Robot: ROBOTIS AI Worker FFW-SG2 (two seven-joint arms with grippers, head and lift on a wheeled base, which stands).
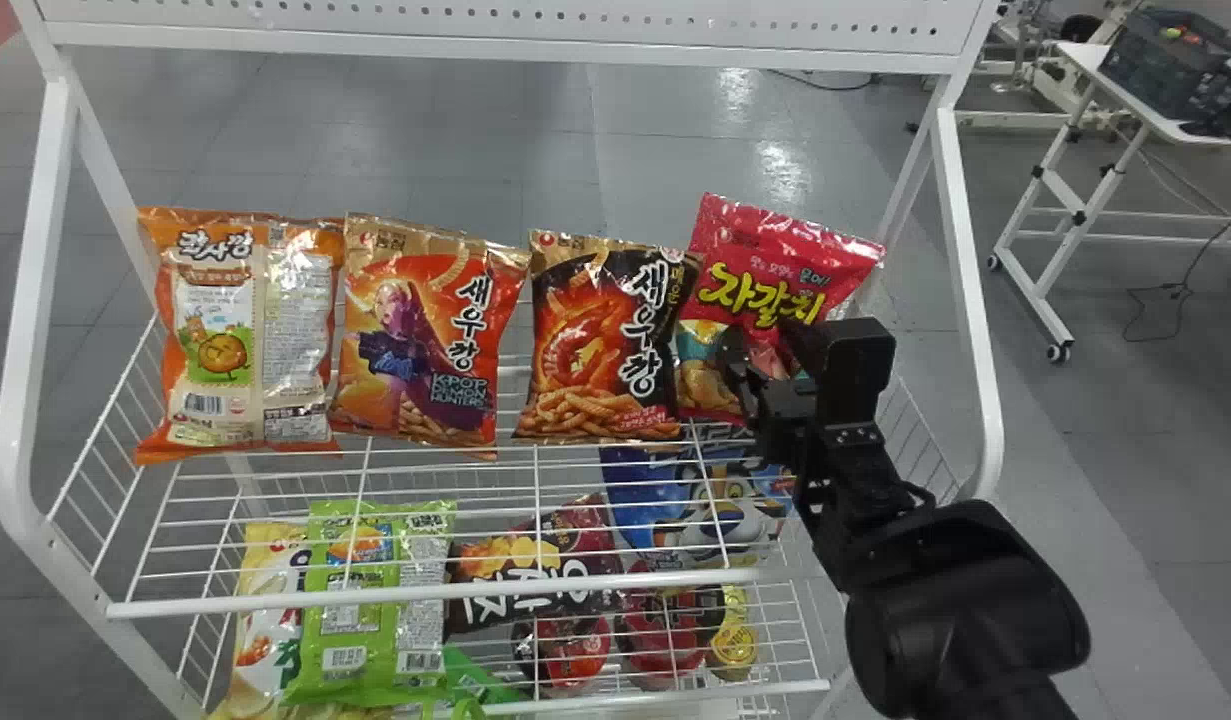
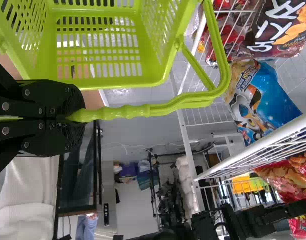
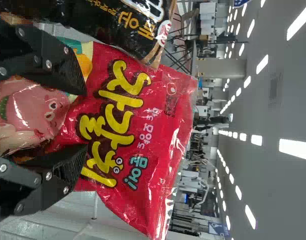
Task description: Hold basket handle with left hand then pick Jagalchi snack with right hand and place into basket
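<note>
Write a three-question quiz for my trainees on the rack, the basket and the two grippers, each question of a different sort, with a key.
1. True or false: the left gripper is closed on the handle of the basket.
2. In the head view, how many bags are in the upper shelf's row, Jagalchi snack included?
A) two
B) four
C) six
3. Fill in the blank with "open" or "shut": at the Jagalchi snack, the right gripper is ____.

Key: 1 true; 2 B; 3 open.
</note>
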